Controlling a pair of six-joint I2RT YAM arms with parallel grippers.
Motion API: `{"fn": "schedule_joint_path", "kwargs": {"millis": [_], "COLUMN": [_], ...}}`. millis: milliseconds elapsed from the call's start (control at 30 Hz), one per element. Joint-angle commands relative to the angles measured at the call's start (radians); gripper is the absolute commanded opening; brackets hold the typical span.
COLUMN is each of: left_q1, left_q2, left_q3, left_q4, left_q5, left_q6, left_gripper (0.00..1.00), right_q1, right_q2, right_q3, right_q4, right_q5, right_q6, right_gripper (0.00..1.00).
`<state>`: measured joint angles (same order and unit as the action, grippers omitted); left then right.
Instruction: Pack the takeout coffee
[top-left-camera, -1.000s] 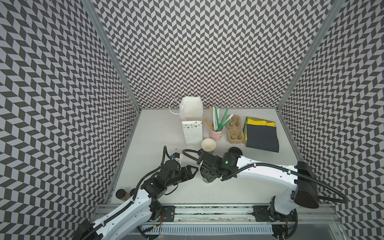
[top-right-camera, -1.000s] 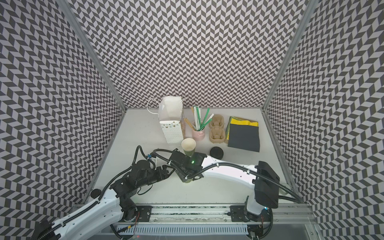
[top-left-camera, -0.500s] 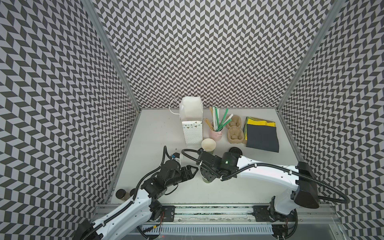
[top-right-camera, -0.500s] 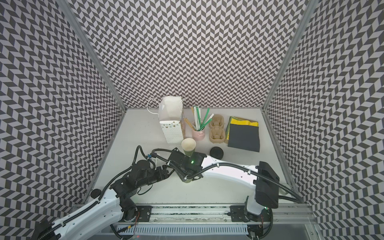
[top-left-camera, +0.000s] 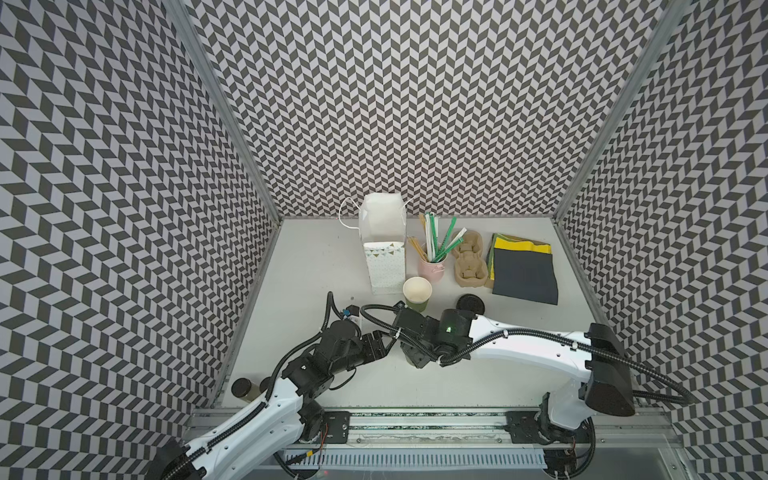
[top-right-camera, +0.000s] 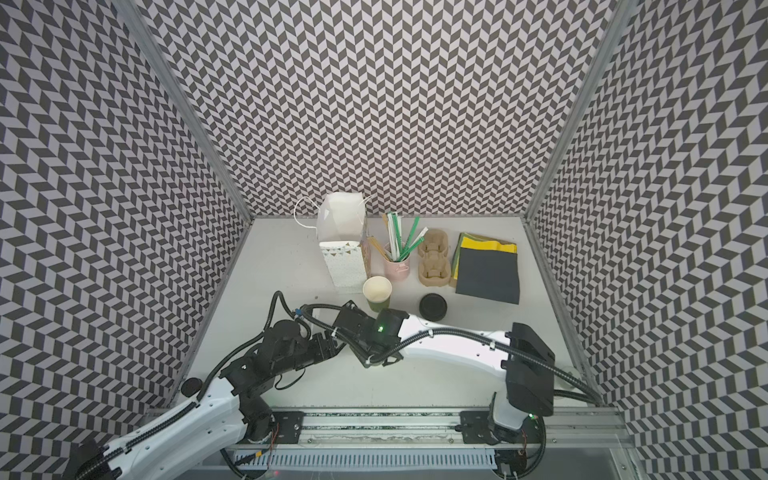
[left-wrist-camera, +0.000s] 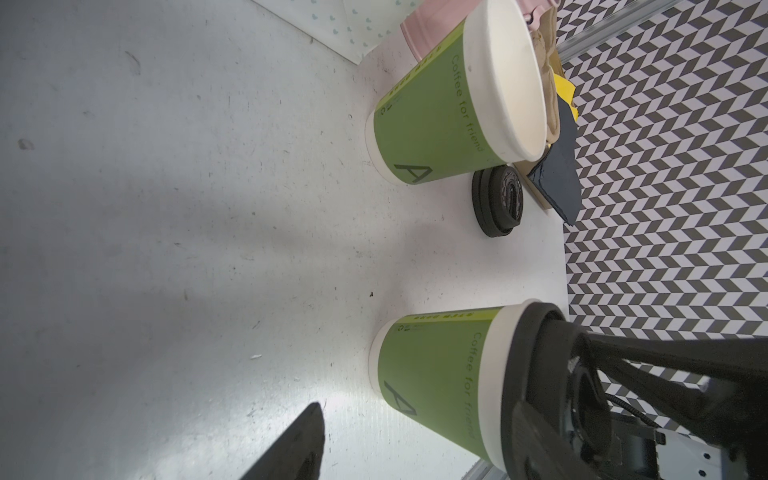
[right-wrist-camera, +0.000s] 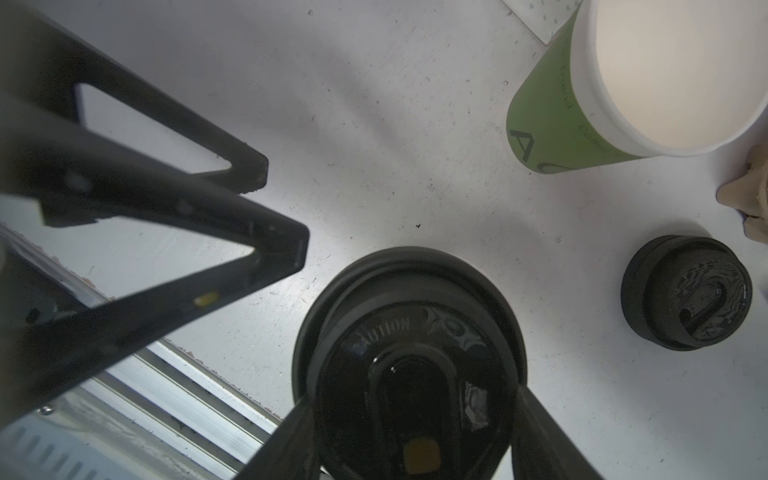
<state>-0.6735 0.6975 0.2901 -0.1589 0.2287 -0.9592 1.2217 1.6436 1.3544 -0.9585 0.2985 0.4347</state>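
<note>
A: Where was the takeout coffee (left-wrist-camera: 432, 386)?

B: Near the front edge, right gripper (right-wrist-camera: 411, 440) clamped on its lid. Left gripper (right-wrist-camera: 278, 212) stood apart beside it.

A: Nearby?

B: An unlidded green cup (top-left-camera: 417, 294), spare black lid (top-left-camera: 470, 304), pink straw cup (top-left-camera: 432, 266).

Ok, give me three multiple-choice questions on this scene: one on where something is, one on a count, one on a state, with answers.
1. Where is the spare black lid?
A) in the paper bag
B) on the napkins
C) on the table

2. How many green cups stand on the table?
A) two
B) one
C) three

3. The green cup nearest the arms is:
A) tipped over
B) upright with a lid on
C) upright and open

Answers:
1 C: it lies flat on the bare table, right of the open cup.
2 A: the left wrist view shows only the open cup and the lidded cup.
3 B: the lidded cup stands upright with its lid seated on the rim.
</note>
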Motion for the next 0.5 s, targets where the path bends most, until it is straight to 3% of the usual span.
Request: {"fn": "schedule_joint_path", "kwargs": {"millis": [0,200,467], "left_q1": [0.003,0.003,0.002], "left_q2": [-0.009,-0.01,0.0], "left_q3": [0.019,0.023,0.012], "left_q4": [-0.008,-0.014,0.01], "left_q5": [-0.015,-0.012,0.009], "left_q6": [0.007,0.008,0.0], "left_gripper": [0.72,0.72,0.72], "right_q1": [0.003,-0.001,-0.014], "right_q2": [-0.008,-0.006,-0.001], "right_q3": [-0.02,-0.057,-0.098], "right_q4": [0.008,0.048,0.037], "right_q5": [0.03,-0.07,-0.115], "right_q6": [0.008,-0.009,-0.011], "right_gripper": [0.41,0.41,0.41]}}
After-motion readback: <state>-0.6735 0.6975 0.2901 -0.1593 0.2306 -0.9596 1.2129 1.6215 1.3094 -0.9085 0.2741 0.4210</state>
